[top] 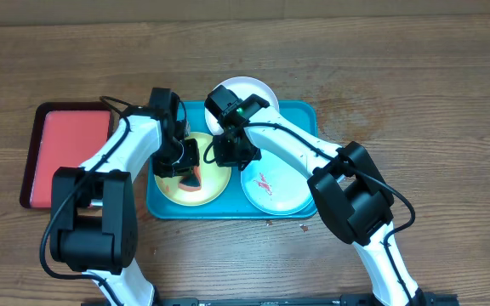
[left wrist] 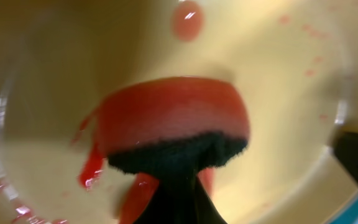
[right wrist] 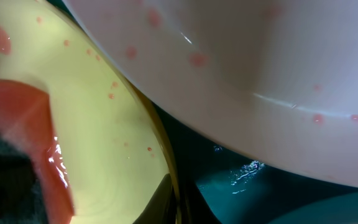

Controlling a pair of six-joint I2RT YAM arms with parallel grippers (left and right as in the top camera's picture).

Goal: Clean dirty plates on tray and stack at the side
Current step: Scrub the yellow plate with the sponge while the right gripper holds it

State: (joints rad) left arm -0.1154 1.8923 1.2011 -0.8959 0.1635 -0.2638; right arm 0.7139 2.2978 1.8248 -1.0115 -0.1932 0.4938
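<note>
Firmly pinched in the left gripper (top: 187,170), whose fingers are closed on it, the sponge (left wrist: 173,118) keeps its dark scouring side toward the fingers and its red face on the yellow plate (top: 213,185). In the left wrist view its long axis runs side to side. Red smears streak the plate around it. The right gripper (top: 225,155), also closed, appears to clamp that plate's right rim. Just right lies the mint plate (top: 275,183). The white plate (top: 249,89) overhangs the far rim of the tray (top: 228,211), crowding the right gripper. The tray's long axis runs left to right. A red tray (top: 66,153) lies just beside it on the left.
</note>
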